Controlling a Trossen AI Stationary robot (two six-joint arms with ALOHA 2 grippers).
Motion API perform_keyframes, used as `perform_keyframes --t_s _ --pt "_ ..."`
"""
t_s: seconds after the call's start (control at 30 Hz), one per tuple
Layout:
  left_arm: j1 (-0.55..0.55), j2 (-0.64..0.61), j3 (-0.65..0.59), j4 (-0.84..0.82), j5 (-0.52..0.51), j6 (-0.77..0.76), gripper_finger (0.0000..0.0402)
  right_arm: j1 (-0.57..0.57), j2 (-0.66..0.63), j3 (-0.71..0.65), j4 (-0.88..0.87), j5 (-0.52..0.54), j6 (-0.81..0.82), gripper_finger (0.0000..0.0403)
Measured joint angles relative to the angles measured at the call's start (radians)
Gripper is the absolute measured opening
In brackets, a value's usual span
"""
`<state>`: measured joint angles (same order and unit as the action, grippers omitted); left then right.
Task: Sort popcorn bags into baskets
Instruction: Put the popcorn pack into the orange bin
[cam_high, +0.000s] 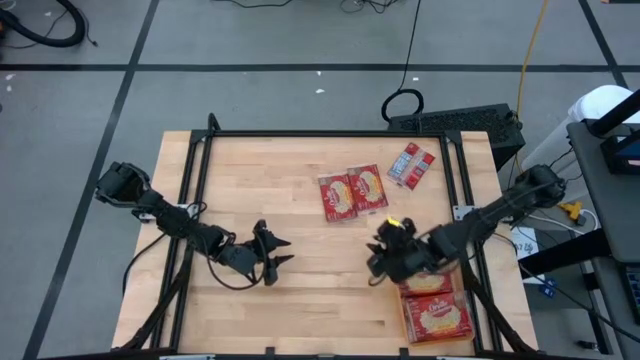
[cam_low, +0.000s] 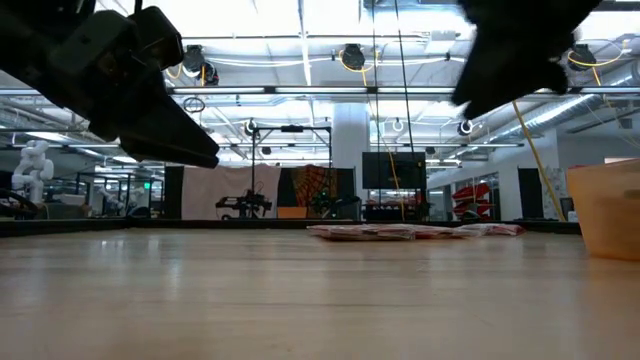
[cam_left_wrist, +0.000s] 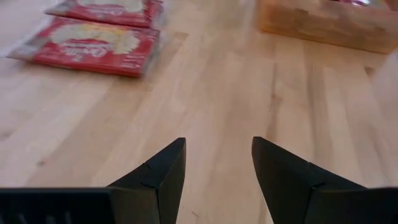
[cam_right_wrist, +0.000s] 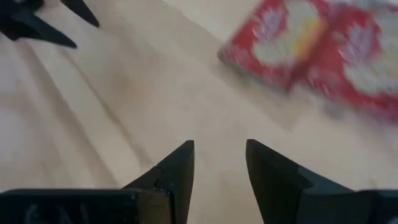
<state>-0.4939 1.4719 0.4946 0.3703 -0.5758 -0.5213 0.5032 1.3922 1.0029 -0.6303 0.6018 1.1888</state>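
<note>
From above, the left hand (cam_high: 272, 250) hangs empty over bare bench (cam_high: 300, 310) at lower centre-left. The right hand (cam_high: 385, 255) hovers right of centre, beside the orange basket (cam_high: 437, 310) at lower right, which already holds bags. Two popcorn bags (cam_high: 352, 192) lie side by side upper centre; a third packet (cam_high: 410, 164) sits just beyond.

At bench level the bags (cam_low: 400, 232) lie flat and thin mid-frame.

Both wrist views show fingers (cam_left_wrist: 165, 171) parted with nothing between them; likewise the right (cam_right_wrist: 177, 168).

The packets look light, soft and slick; a grip on a short edge seems safest.
</note>
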Motion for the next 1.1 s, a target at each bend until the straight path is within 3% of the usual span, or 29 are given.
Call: perform_keyframes --t_s 0.1,0.27,0.57,0.9,1.1 --pt "0.014 0.0 0.0 0.001 -0.008 0.007 0.0186 -0.081 0.0 -0.093 0.262 -0.015 -0.227 0.0138" --pt "0.04 0.0 0.0 0.001 -0.009 0.012 0.0186 -0.212 0.03 -0.202 0.617 -0.131 -0.562 0.0139" --pt "0.061 0.0 0.0 0.001 -0.009 -0.007 0.0186 -0.338 0.271 -0.207 0.771 -0.177 -0.92 0.0162" --pt "0.056 0.0 0.0 0.001 -0.009 -0.05 0.0186 -0.38 0.407 -0.207 0.985 -0.131 -1.103 0.0179" --pt "0.062 0.0 0.0 0.001 -0.017 -0.039 0.0186 -0.424 0.439 -0.206 0.97 -0.166 -1.13 0.016"
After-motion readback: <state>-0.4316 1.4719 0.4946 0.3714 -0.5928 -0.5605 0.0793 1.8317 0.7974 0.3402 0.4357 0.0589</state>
